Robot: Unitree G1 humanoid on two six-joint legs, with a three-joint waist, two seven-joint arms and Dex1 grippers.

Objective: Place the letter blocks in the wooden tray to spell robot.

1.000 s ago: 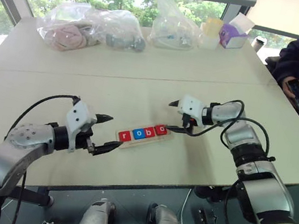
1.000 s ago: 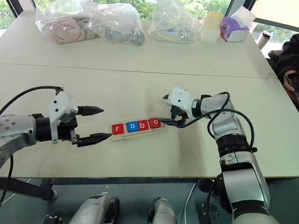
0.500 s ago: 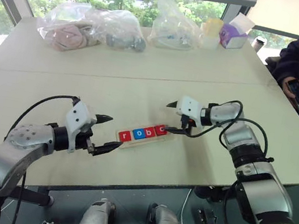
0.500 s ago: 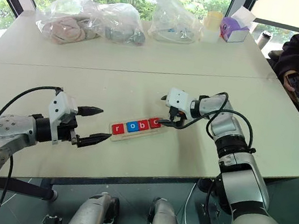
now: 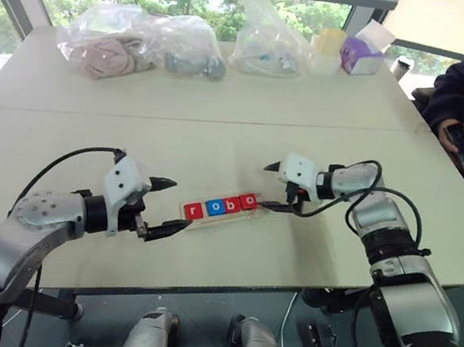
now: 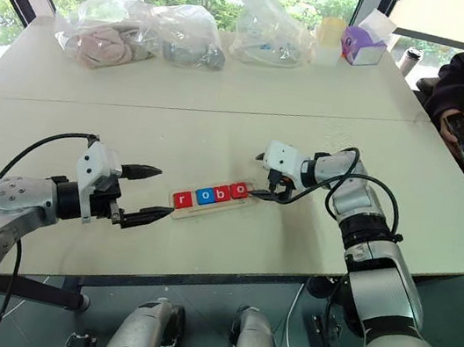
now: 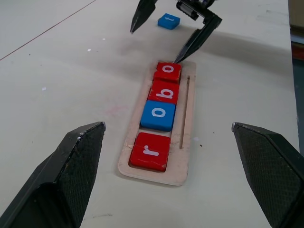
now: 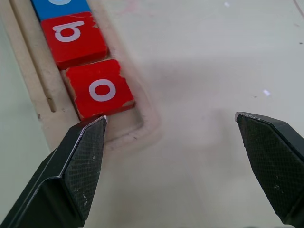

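The wooden tray (image 7: 186, 142) lies mid-table, holding four letter blocks (image 7: 159, 114) reading r, o, b, o; a blue block (image 7: 168, 21) sits beyond it; right gripper (image 5: 276, 187) and left gripper (image 5: 164, 207) both gape, empty.

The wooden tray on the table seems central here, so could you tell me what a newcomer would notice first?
The eye lands on the wooden tray mid-table, holding four letter blocks in a row: red r, blue o, red b, red o. The open right hand hangs at the tray's far end, one finger by the last red o, and the open left hand waits at the near end. A lone blue block lies on the table beyond the tray.
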